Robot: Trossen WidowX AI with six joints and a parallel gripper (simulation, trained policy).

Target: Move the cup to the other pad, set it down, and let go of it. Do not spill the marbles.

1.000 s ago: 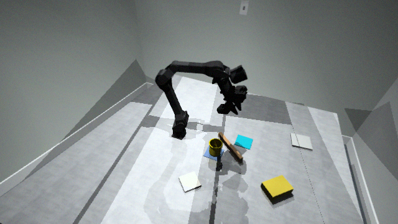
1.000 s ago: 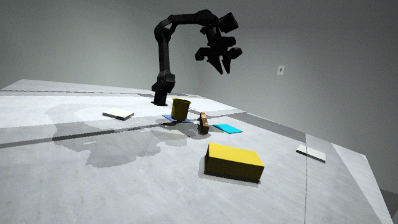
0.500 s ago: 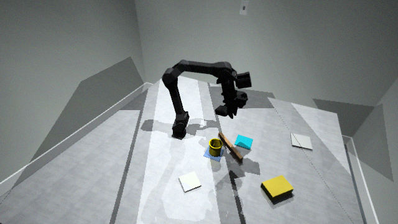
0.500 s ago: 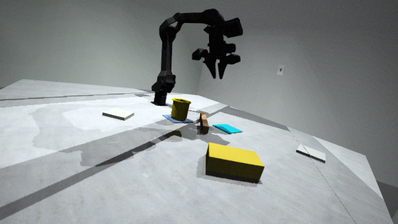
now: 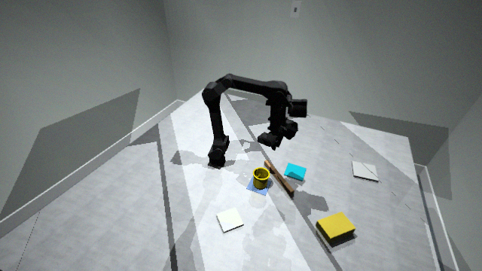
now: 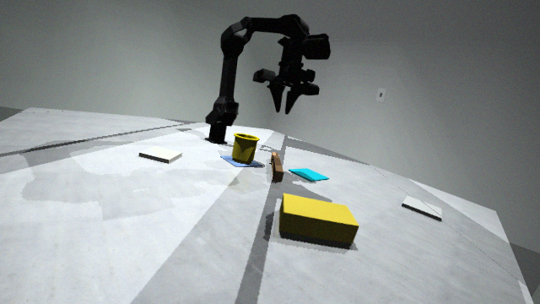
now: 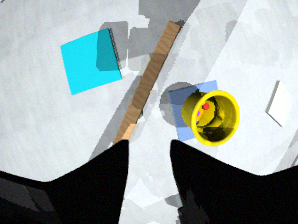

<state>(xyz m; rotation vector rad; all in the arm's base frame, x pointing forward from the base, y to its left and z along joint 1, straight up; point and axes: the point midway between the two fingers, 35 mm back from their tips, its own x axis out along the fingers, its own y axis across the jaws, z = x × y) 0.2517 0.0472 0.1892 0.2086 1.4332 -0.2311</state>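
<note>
While the pincer (image 5: 273,147) (image 6: 283,112) (image 7: 149,146) hangs high over the bench (image 5: 124,188) (image 6: 105,253) (image 7: 30,125), its two fingers stand a little way apart, tips down, with nothing between them. Below it, the yellow cup (image 5: 260,178) (image 6: 245,149) (image 7: 212,119) stands upright on the blue pad (image 5: 251,187) (image 6: 229,160) (image 7: 176,120). In the wrist view the cup is not under the gap, but off to the right of it and a bit ahead of the finger tips. Small marbles (image 7: 206,107) show inside, one of them red. The cyan pad (image 5: 294,172) (image 6: 309,174) (image 7: 87,60) is ahead of the pincer and to the left, and the wooden bar (image 5: 279,178) (image 6: 277,168) (image 7: 150,82) lies between the two pads like a low wall. I think the job now is to get the cup, so the pincer should slide to the cup's side first, open wider and then go down. If it came straight down here, it could miss the cup, or a finger could bump it and tip the marbles out. Later, the cup must be lifted over the bar.
</note>
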